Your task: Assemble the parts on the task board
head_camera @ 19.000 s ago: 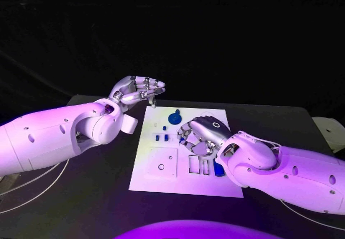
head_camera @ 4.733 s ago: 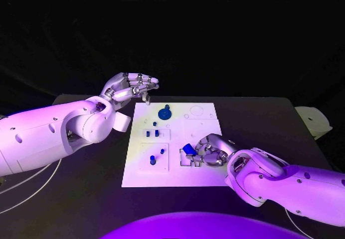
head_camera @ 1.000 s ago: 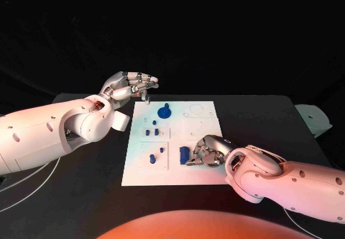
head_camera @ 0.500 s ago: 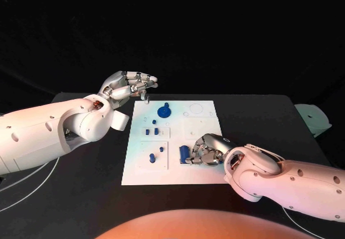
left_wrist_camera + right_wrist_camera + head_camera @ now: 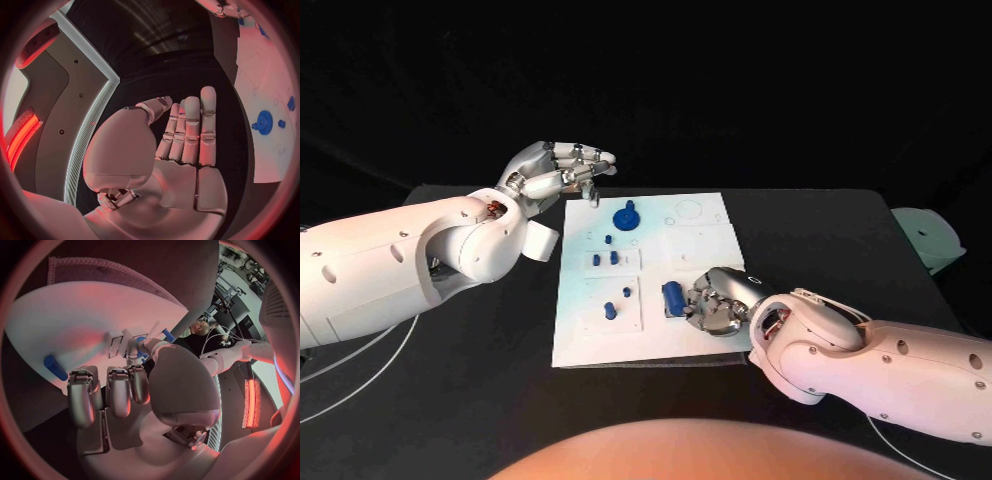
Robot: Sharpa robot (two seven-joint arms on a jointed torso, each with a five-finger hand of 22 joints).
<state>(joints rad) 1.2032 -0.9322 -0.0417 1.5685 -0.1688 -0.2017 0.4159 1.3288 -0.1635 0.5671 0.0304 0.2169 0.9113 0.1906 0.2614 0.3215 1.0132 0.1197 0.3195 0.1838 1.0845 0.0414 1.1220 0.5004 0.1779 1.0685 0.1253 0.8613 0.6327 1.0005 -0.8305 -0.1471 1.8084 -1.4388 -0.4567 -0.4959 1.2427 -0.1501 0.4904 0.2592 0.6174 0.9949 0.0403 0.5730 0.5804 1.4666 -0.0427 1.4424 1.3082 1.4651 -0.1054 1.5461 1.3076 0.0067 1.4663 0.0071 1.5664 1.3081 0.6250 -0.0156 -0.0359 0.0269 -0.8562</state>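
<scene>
The task board (image 5: 687, 262), a white plate, lies on the black table (image 5: 819, 230) between the two arms, and every place below is told from it. On its far end sits a blue gear-shaped part (image 5: 626, 216), round with a small knob, which also shows as a blue toothed disc (image 5: 264, 120) in the left wrist view. Nearer the board's middle, on its left half, two small blue pegs (image 5: 607, 259) stand side by side in a raised square, and closer to the near edge two more small blue parts (image 5: 616, 303) lie in another square. The right hand (image 5: 715, 299) rests over the board's near right part, its fingers curled down beside an oblong blue part (image 5: 672, 297) that lies at the hand's left side; the right wrist view shows blue pieces against the white plate, and the hand holds nothing. The left hand (image 5: 563, 172) hovers just off the board's far left corner, raised above the table, fingers curled in together in the head view, with nothing visible between them
</scene>
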